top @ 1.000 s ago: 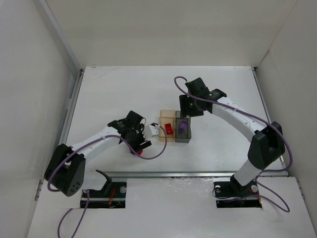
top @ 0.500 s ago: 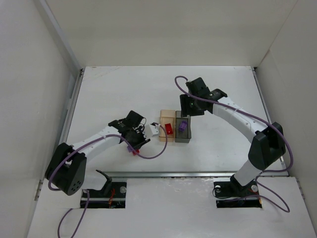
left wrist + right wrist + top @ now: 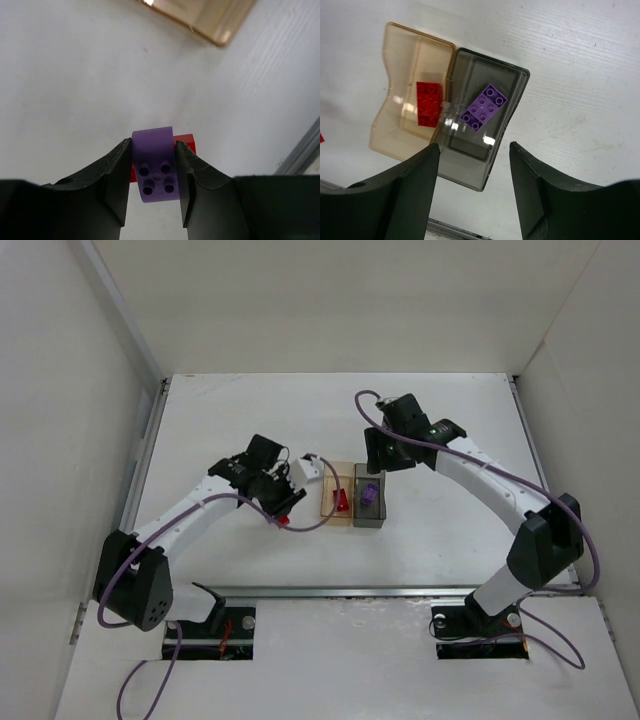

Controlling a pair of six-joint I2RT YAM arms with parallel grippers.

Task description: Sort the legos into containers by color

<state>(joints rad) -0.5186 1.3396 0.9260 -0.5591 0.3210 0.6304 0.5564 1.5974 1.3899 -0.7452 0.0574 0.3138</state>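
The left pincer [image 3: 154,146] is clamped on a small purple studded plastic brick [image 3: 156,172] above the white counter [image 3: 75,75], short of the translucent orange-tan plastic bin [image 3: 210,19]. A small red brick [image 3: 187,142] shows just behind it; the two are stuck together. The right pincer [image 3: 474,146], fingers apart, hangs over the dark grey plastic bin [image 3: 511,95], which holds a flat purple brick [image 3: 484,107]. The orange-tan bin touches it and holds a flat red brick [image 3: 429,103].

The left bin [image 3: 395,65] and right bin [image 3: 516,82] touch side by side mid table [image 3: 230,420]. One brick [image 3: 429,103] lies in the left bin, a second brick [image 3: 484,107] in the right bin. The left gripper [image 3: 153,150], just left of the bins, clamps a held brick [image 3: 155,172]; another brick [image 3: 186,142], stuck to it, is lifted along. The right gripper [image 3: 473,147] hangs over the bins, jaws apart.
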